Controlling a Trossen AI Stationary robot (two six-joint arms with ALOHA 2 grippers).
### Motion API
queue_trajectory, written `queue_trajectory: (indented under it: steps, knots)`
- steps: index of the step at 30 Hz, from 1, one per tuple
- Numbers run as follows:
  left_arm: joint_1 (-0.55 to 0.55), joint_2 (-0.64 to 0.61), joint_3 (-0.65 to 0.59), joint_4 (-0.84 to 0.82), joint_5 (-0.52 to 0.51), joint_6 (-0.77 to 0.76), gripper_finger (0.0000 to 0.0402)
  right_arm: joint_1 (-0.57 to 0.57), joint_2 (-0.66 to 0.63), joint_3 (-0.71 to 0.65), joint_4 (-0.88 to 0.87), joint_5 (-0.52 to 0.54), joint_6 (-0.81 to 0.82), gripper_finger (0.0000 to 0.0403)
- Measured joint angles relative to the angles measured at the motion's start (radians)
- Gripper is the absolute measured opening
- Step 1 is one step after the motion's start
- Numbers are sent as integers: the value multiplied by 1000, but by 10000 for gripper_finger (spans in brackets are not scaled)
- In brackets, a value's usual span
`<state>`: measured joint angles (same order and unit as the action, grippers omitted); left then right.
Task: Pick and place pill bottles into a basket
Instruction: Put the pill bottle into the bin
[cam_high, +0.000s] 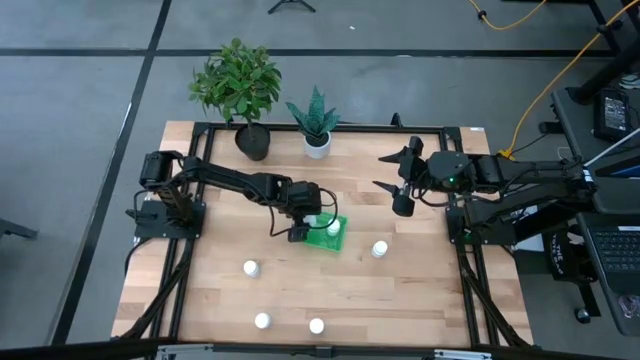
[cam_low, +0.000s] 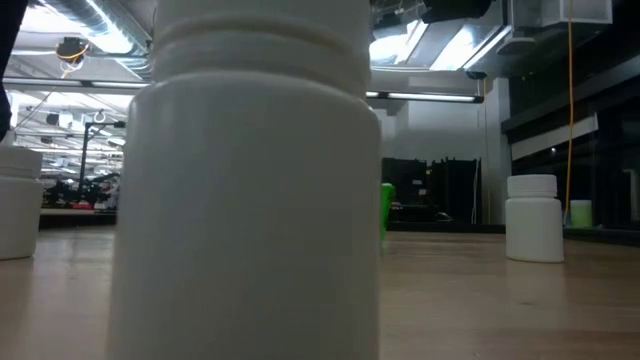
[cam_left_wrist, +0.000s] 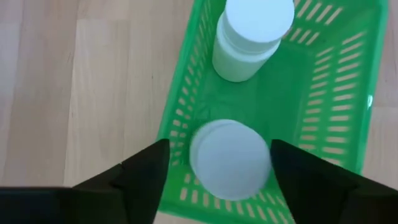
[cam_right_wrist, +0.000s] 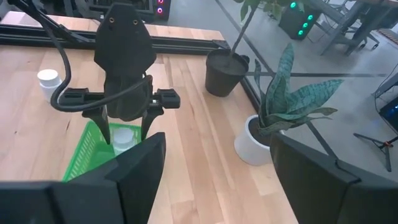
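While the left gripper (cam_left_wrist: 214, 180) hangs released straddling an upright pill bottle (cam_left_wrist: 230, 158) inside the basket (cam_left_wrist: 348, 99), the right gripper (cam_high: 392, 175), also spread, idles well apart.

Arms: two, matte black, six-joint | left gripper (cam_right_wrist: 124, 121): black, two slim fingers, looped black cable | right gripper (cam_high: 397, 171): black, green status light behind

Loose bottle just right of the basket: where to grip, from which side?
Take that pill bottle from straight above, fingers across the body just below the cap. It stands upright and apart from the basket, with bare table all round. The right gripper, open, is nearer; the left gripper is over the basket.
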<state>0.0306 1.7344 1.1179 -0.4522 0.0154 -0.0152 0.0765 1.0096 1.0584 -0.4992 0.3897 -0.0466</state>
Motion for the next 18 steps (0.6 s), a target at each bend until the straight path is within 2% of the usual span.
queue_trajectory:
  steps: [4,7,10,14,18]
  knots:
    - [0,-5,17,-27,0,-8,308,0,0,0,-1,0,1,291]
    - [-1,-17,94,-118,-8,25,319,0,0,0,-9,-9,3,291]
    - [-1,-37,203,-226,-59,86,321,1,0,0,-41,-42,21,291]
    - [-1,-76,364,-329,-146,142,320,11,0,0,-137,-101,152,291]
    - [-1,-134,444,-336,-204,120,320,111,17,0,-245,-130,317,291]
